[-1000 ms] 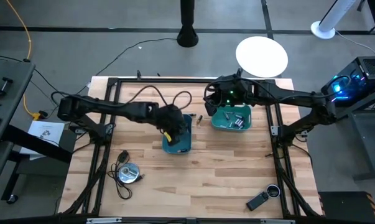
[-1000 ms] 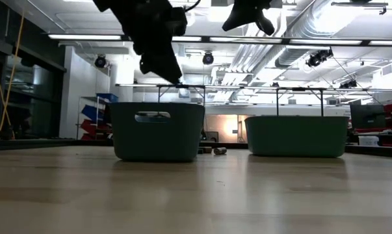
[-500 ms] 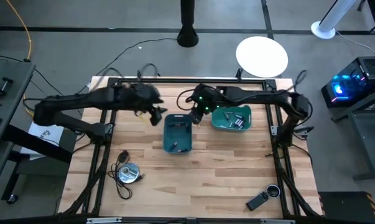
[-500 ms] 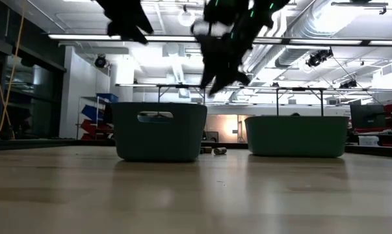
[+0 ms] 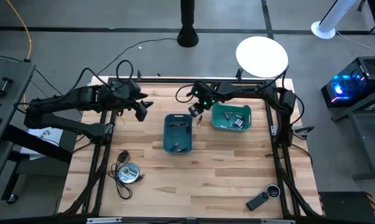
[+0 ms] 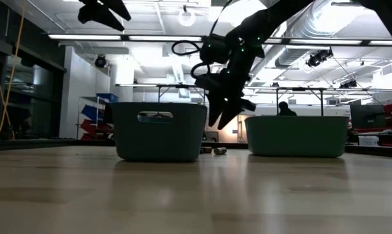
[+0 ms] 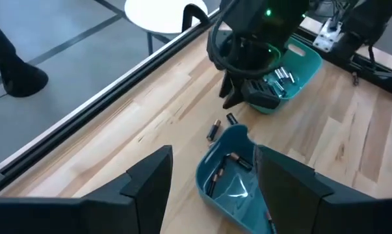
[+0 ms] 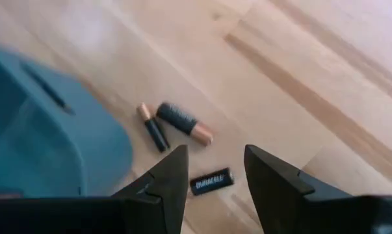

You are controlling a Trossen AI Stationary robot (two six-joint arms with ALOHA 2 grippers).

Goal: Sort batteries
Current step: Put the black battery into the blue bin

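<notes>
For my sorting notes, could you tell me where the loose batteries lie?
In the high view, the loose batteries lie on the table between the two teal bins, under the right gripper.

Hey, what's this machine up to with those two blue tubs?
It is sorting batteries into two teal bins. The right gripper hangs open over a few loose batteries lying on the wood between the left bin and the right bin, one showing between its fingers. The left gripper waits open and empty off to the left side. Both bins already hold some batteries.
</notes>
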